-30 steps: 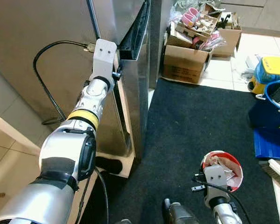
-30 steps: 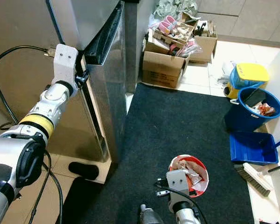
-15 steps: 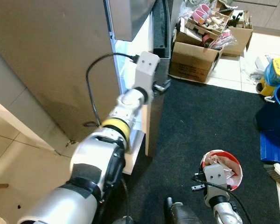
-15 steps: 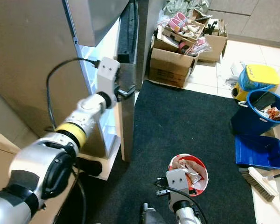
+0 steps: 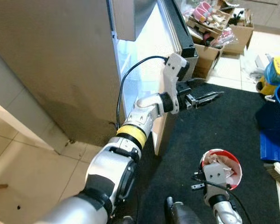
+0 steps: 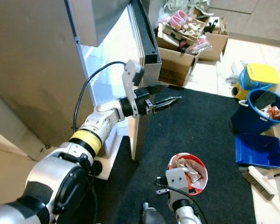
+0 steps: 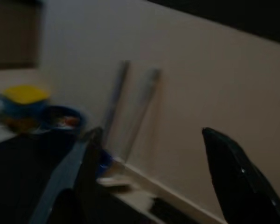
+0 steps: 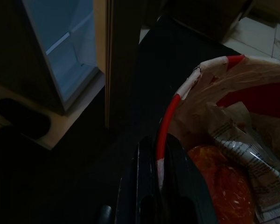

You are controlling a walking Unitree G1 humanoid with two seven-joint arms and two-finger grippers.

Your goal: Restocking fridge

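Observation:
The fridge door [image 5: 179,32] stands swung open, and the lit inside of the fridge [image 5: 140,42] shows behind it. My left gripper [image 5: 210,91] reaches past the door's outer edge and hangs over the black mat [image 5: 214,126]. It is open with nothing between its fingers [image 7: 84,172]. Low at the front, my right gripper [image 8: 161,172] is shut on the rim of a red-and-white bucket [image 6: 189,170]. The bucket [image 8: 233,140] holds several food packets.
Cardboard boxes [image 6: 182,32] full of odds and ends stand behind the door. A blue bucket [image 6: 256,107], a yellow container [image 6: 254,74], a blue dustpan [image 6: 256,149] and a brush [image 6: 259,177] sit at the right. The fridge's brown side [image 5: 51,60] rises at the left.
The fridge door has swung much wider. My left gripper has come away from the door's edge and now points out over the mat. The right gripper and bucket have stayed put.

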